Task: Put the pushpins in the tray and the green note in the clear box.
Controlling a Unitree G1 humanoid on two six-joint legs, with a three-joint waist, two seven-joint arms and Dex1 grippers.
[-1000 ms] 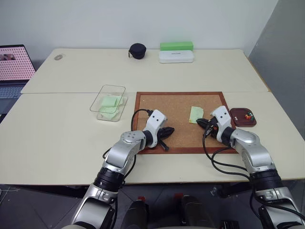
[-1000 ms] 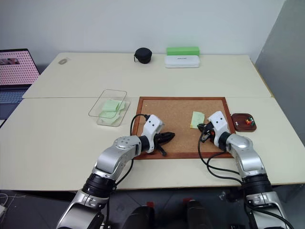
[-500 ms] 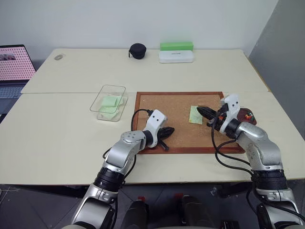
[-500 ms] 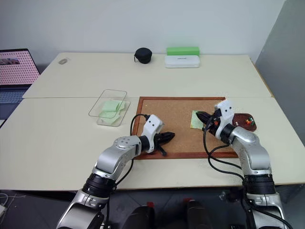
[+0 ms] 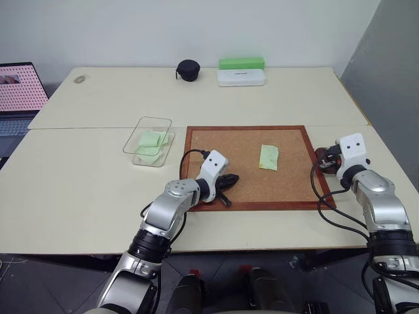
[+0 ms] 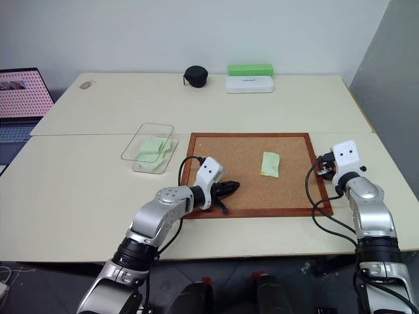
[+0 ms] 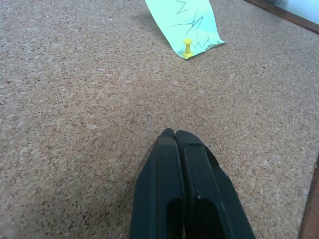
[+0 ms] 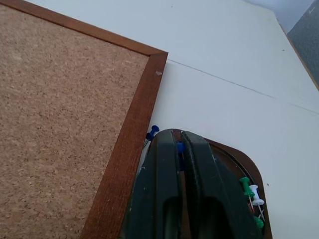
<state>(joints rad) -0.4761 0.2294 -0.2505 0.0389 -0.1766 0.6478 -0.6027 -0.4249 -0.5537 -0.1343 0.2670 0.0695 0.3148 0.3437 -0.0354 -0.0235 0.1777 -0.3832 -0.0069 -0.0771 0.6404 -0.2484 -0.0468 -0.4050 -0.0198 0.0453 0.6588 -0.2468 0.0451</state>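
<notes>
Swung out to the right since a second ago, the right tool [image 8: 180, 149] has left the corkboard [image 5: 249, 167] and now sits over the tray [image 8: 247, 167], while the left tool [image 7: 175, 134] has not shifted. Largest of all is the pale tabletop [image 5: 85, 190], with a laptop [image 5: 19, 88] at its far left edge and, along the back, a round black case [image 5: 188, 69], a bright green block [image 5: 242, 63] and a white oblong case [image 5: 241, 77]. On the near half lies the wood-framed corkboard, and just off its left side stands the clear box [image 5: 149, 141] with pale green slips already inside. The green note [image 5: 268, 157] lies flat on the cork, right of centre — the left wrist view shows it scribbled on and fixed by a yellow pushpin [image 7: 187, 46] near one edge. Beside the board's right frame sits the dark reddish tray, holding green and white pushpins [image 8: 251, 191]. The right tool is clenched on a blue pushpin [image 8: 180, 147] at its tips, above the tray's near rim; another blue pushpin [image 8: 152, 131] lies between tray and frame. The left tool is pressed together with nothing in it, low over bare cork — well apart from the note.
</notes>
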